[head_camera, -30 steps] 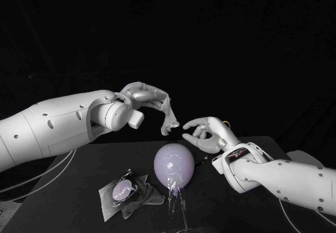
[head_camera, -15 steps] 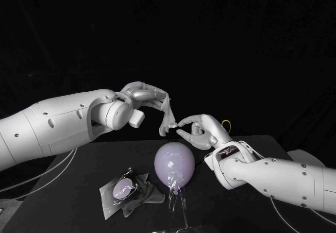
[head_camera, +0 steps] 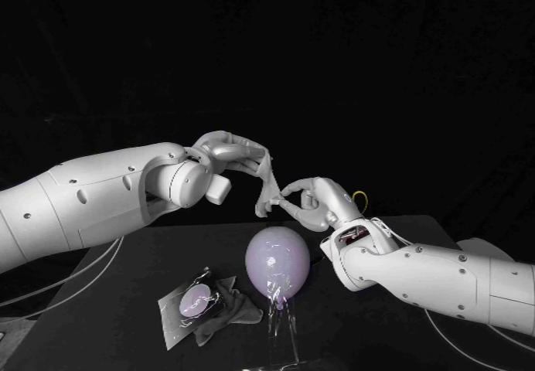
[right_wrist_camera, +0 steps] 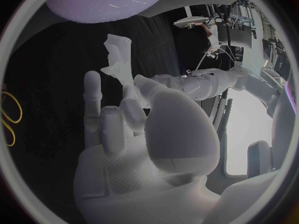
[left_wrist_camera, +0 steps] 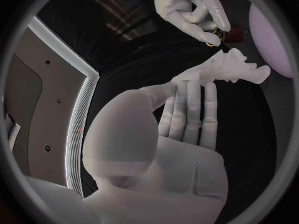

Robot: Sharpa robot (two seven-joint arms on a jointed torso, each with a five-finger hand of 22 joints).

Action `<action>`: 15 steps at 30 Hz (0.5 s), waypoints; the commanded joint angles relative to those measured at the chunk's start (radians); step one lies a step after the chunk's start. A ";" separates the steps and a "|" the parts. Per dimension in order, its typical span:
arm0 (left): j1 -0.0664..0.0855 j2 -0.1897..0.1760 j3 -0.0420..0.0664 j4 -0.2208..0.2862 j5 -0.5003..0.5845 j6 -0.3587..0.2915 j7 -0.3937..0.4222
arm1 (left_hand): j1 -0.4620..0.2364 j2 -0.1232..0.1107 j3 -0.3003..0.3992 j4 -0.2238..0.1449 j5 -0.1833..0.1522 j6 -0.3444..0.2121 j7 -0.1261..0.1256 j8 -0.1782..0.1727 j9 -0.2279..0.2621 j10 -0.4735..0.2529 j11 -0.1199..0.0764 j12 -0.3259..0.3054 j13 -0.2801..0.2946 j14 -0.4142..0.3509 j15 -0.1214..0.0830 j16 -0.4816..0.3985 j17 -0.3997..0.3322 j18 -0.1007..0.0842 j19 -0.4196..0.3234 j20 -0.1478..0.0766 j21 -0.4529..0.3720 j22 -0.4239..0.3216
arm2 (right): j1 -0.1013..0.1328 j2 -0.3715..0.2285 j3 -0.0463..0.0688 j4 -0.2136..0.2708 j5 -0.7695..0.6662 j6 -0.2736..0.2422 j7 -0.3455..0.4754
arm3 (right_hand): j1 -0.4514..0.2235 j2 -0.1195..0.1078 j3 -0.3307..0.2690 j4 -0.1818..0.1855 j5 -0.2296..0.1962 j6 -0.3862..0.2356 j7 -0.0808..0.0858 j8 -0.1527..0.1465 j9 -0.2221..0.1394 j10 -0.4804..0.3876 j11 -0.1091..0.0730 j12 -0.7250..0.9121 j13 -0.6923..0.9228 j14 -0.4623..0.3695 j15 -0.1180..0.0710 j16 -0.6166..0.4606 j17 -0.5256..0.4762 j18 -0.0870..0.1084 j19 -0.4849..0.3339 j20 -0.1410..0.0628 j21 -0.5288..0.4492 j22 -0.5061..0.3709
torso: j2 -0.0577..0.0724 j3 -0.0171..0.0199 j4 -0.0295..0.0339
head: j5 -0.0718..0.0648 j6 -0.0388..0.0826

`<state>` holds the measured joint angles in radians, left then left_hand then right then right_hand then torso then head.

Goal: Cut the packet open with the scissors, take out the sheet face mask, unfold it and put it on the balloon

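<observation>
My left hand (head_camera: 251, 166) is raised over the table, fingers pointing down, and grips a small crumpled white sheet mask (head_camera: 265, 205) at its fingertips. The left wrist view shows that wad (left_wrist_camera: 231, 68) beyond the left hand (left_wrist_camera: 181, 129). My right hand (head_camera: 315, 202) has its thumb and a finger right at the mask; whether they pinch it is unclear. The right hand (left_wrist_camera: 190, 10) looks slightly apart from the wad in the left wrist view, while the right wrist view has the mask (right_wrist_camera: 117, 55) beside the right hand (right_wrist_camera: 131, 139). The lavender balloon (head_camera: 277, 263) stands upright below both hands.
The balloon sits on a clear stand (head_camera: 285, 332) near the table's front. The cut packet (head_camera: 192, 303), printed with an oval, lies left of it on the black table (head_camera: 123, 263), with a grey crumpled piece beside it. The balloon (right_wrist_camera: 106, 0) curves close below my right fingers.
My right hand has moved left, from clear of the mask to its fingertips at the mask's lower end. The left hand has held still with the mask.
</observation>
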<state>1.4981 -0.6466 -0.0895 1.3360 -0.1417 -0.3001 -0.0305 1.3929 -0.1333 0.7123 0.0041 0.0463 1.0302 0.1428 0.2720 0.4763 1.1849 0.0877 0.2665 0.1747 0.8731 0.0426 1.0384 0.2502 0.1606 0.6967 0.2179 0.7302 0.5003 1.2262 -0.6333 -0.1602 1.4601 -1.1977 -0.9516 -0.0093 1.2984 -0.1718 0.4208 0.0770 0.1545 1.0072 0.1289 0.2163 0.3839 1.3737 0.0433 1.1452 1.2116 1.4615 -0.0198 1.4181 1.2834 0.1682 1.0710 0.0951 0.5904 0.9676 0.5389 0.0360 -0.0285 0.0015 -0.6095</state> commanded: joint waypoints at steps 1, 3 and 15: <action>0.001 0.002 0.001 0.003 0.008 -0.005 0.003 | -0.010 0.000 0.008 0.000 0.004 0.009 0.001 0.002 0.173 0.006 -0.003 0.006 0.002 0.005 -0.001 -0.005 0.002 0.016 -0.007 -0.001 0.006 0.002 | 0.003 0.009 0.002 -0.027 -0.095 -0.061 -0.011 | 0.010 0.000 0.005 -0.002 -0.009 -0.008 0.000 0.001 0.001 -0.001 0.002 0.002 0.002 0.001 0.005 0.007 0.001 0.011 -0.011 0.000 0.008 0.004 | 0.000 -0.0008 0.0002 | 0.000 -0.001; 0.001 0.002 0.001 0.004 0.008 -0.004 0.003 | -0.010 0.000 0.008 0.000 0.004 0.009 0.001 0.002 0.173 0.006 -0.003 0.006 0.002 0.005 -0.001 -0.005 0.002 0.016 -0.007 -0.001 0.006 0.002 | 0.004 0.016 0.002 -0.043 -0.104 -0.062 -0.002 | 0.012 0.000 0.008 -0.004 -0.014 -0.016 0.004 -0.003 0.000 -0.012 0.006 -0.010 -0.007 -0.003 0.008 0.005 -0.005 0.010 -0.017 0.002 0.011 0.010 | 0.000 -0.0008 0.0003 | 0.000 -0.001; 0.001 0.002 0.001 0.005 0.008 -0.001 0.005 | -0.011 0.000 0.008 0.000 0.004 0.009 0.001 0.002 0.173 0.006 -0.003 0.006 0.002 0.006 -0.001 -0.005 0.002 0.016 -0.007 -0.001 0.006 0.002 | 0.005 0.051 0.003 -0.080 -0.117 -0.064 0.022 | 0.013 0.003 0.010 -0.006 -0.025 -0.016 0.006 0.001 0.002 -0.017 0.008 -0.007 -0.002 -0.005 0.011 0.010 0.000 0.010 -0.026 0.005 0.016 0.019 | 0.000 -0.0006 0.0004 | -0.001 0.000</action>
<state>1.4976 -0.6461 -0.0896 1.3377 -0.1400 -0.3002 -0.0312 1.3917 -0.1347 0.7149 0.0069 0.0460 1.0326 0.1452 0.2713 0.4766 1.1849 0.0878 0.2665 0.1756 0.8727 0.0431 1.0384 0.2514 0.1604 0.6950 0.2162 0.7302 0.5015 1.2303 -0.5842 -0.1576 1.3828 -1.2826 -0.9536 -0.0022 1.3024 -0.1679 0.4251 0.0728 0.1329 0.9932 0.1353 0.2163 0.3845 1.3630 0.0539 1.1374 1.2084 1.4556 -0.0139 1.4225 1.2815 0.1617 1.0534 0.0990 0.6020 0.9856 0.5387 0.0358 -0.0285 0.0012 -0.6097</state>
